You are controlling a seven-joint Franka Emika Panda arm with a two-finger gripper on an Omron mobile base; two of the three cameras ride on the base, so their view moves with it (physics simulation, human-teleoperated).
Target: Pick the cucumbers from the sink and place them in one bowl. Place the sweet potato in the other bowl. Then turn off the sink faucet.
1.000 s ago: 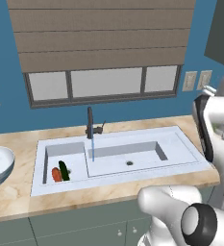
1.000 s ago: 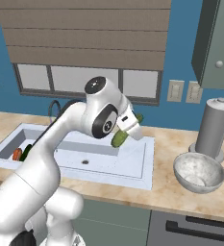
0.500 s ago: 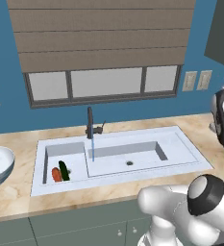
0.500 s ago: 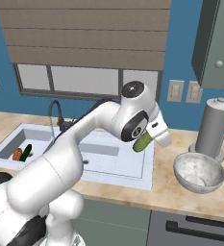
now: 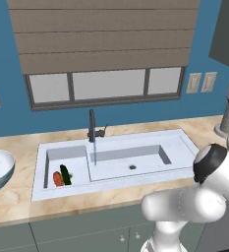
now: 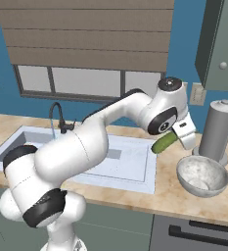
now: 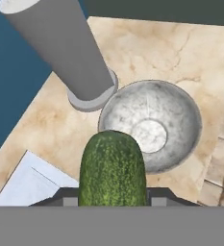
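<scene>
Cucumber (image 6: 164, 143) now nearer grey bowl (image 6: 202, 176)

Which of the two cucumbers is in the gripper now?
The lighter green cucumber, held in the gripper beside the grey bowl. The darker cucumber lies in the sink's small basin.

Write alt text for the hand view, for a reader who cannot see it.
A green cucumber held in the shut gripper juts forward in the foreground, poised above the near rim of a round grey-white bowl on a beige marble counter. A tall grey cylinder stands beside the bowl, and a corner of the pale sink shows nearby.
</scene>
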